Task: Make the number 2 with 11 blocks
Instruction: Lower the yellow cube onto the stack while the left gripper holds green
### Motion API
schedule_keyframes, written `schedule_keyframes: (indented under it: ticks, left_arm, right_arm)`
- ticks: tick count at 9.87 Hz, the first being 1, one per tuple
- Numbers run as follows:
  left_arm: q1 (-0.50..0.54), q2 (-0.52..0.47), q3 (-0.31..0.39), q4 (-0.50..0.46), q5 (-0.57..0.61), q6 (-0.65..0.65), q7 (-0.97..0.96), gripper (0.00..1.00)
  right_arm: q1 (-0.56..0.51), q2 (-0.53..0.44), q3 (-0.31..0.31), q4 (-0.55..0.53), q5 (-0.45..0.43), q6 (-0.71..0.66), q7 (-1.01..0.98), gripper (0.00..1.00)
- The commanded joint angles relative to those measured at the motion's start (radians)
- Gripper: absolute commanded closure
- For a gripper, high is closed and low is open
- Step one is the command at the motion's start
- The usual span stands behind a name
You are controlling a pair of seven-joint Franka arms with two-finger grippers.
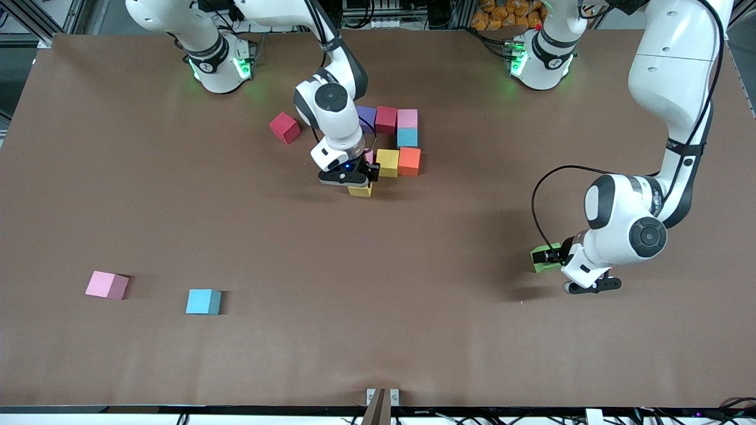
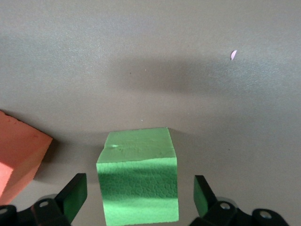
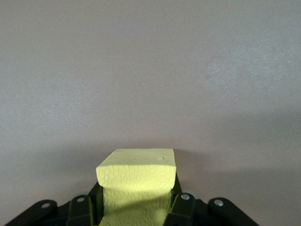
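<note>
Mid-table, several blocks lie in a bent row: purple [image 1: 367, 114], red [image 1: 386, 119], pink [image 1: 407, 118], light blue [image 1: 407, 137], orange [image 1: 409, 161], yellow [image 1: 388, 162], plus a mostly hidden pink one [image 1: 370, 156]. My right gripper [image 1: 349, 179] [image 3: 136, 207] is shut on a yellow block [image 1: 360, 190] [image 3: 136, 174], low at the row's open end. My left gripper [image 1: 552, 255] [image 2: 138, 197] is open astride a green block [image 1: 540, 260] [image 2: 138, 179] on the table, with a gap at each finger [image 2: 75, 195].
Loose blocks: a red one [image 1: 284, 127] beside the row toward the right arm's end, and a pink one [image 1: 107, 285] and a light blue one [image 1: 204, 301] nearer the front camera. An orange block [image 2: 19, 157] lies beside the green one.
</note>
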Motion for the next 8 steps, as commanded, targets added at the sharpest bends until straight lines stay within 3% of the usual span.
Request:
schedule_keyframes:
  ticks: [1,2,3,5,6,7,8]
  left_arm:
    - [-0.014,0.021,0.016,0.006,-0.016,0.029,0.004,0.13]
    - [-0.014,0.024,0.017,0.005,-0.014,0.035,0.009,0.15]
    - [-0.014,0.024,0.022,0.005,-0.014,0.035,0.009,0.21]
    - [-0.014,0.02,0.022,0.003,-0.014,0.035,0.009,0.66]
    - [-0.014,0.013,0.022,0.003,-0.017,0.034,0.002,0.87]
    - [-0.014,0.009,0.022,0.006,-0.017,0.031,0.001,0.98]
    - [-0.023,0.003,0.021,0.008,-0.008,0.029,0.008,1.0]
  right_arm:
    - [0.03,0.025,-0.004,-0.029,-0.016,0.022,0.035,0.87]
    - [0.03,0.027,-0.002,-0.029,-0.016,0.022,0.035,0.87]
    - [0.03,0.027,-0.004,-0.029,-0.016,0.022,0.035,0.79]
    - [0.027,0.027,-0.004,-0.027,-0.016,0.022,0.035,0.35]
    - [0.026,0.027,-0.004,-0.027,-0.016,0.022,0.035,0.08]
    - [0.026,0.027,-0.004,-0.024,-0.014,0.022,0.037,0.0]
    - [0.026,0.025,-0.004,-0.02,-0.014,0.02,0.059,0.0]
